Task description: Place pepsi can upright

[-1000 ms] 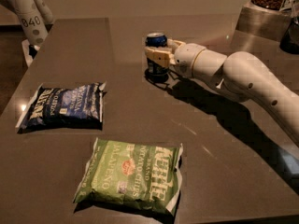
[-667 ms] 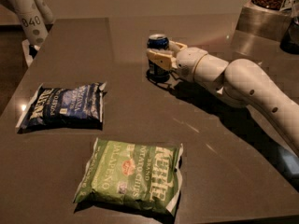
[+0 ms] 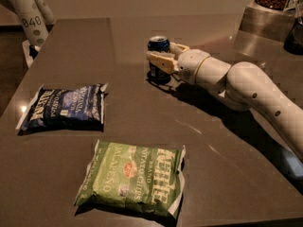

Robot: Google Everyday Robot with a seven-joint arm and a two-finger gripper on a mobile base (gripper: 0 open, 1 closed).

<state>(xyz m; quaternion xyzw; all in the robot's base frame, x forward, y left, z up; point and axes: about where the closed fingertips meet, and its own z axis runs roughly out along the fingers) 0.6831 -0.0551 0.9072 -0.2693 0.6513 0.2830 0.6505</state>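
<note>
Standing near the dark table (image 3: 222,174), I see the white robot arm (image 3: 246,82) reach across from the right side. Its gripper (image 3: 160,53) is at the far middle of the table, and it is opening around the pepsi can (image 3: 158,43), with one pale finger (image 3: 161,62) across the front of the can and the other behind it. The can stands straight up, its silver top facing the ceiling, and its bottom looks like it sits on the table. I think the gripper no longer holds the can by its sides, and the can stands by itself. The job looks almost done; what is left, I guess, is to pull back without bumping it. A blue chip bag (image 3: 64,107) lies flat on the left and a green chip bag (image 3: 132,181) lies flat nearer to me. Both are well apart from the can, so they are not in the way.
</note>
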